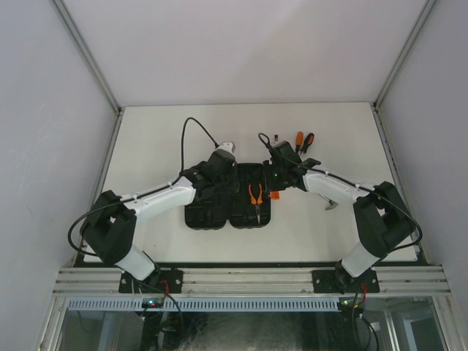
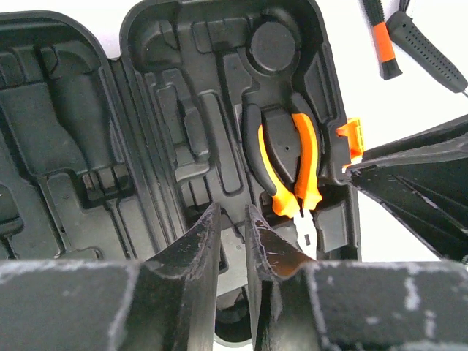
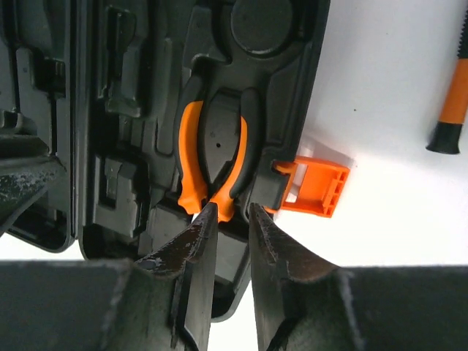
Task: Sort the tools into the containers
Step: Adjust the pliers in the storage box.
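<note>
Top view high, facing down, both wrist views close over case (image 2: 73, 131), sharing pliers (image 2: 307, 157)

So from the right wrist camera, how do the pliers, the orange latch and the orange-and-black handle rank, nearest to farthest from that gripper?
1. The pliers, in the case, at the tips of the right gripper.
2. The orange latch, just right, at the case's edge.
3. The orange-and-black handle, far right on the table.
</note>
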`<state>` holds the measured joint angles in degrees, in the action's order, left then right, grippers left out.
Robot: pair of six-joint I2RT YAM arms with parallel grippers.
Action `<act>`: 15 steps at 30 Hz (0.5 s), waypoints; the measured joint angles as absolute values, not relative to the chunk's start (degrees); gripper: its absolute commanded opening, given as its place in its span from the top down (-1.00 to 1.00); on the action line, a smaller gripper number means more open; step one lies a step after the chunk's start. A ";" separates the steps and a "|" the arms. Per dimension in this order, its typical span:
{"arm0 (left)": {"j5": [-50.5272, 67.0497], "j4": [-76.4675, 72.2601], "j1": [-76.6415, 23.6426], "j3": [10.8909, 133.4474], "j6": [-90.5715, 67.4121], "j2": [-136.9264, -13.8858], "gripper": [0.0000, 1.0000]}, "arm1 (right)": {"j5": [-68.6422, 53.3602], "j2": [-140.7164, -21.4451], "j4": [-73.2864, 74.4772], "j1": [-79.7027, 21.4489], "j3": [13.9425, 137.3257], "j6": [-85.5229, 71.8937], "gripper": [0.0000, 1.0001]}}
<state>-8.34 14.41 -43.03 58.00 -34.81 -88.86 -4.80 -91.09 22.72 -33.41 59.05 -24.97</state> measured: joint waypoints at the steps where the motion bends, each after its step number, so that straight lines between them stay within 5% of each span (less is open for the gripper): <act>1: -8.34 14.39 -43.03 58.22 -34.83 -89.21 0.49 | -5.10 -92.03 22.61 -33.39 59.46 -25.08 0.57; 15: -6.70 13.08 -43.29 59.48 -34.79 -92.73 0.50 | -5.61 -98.15 22.48 -33.32 63.11 -26.00 0.73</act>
<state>-6.70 13.08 -43.29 59.48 -34.79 -92.73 -5.61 -98.15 22.48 -33.32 63.11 -26.00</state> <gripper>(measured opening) 0.254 0.151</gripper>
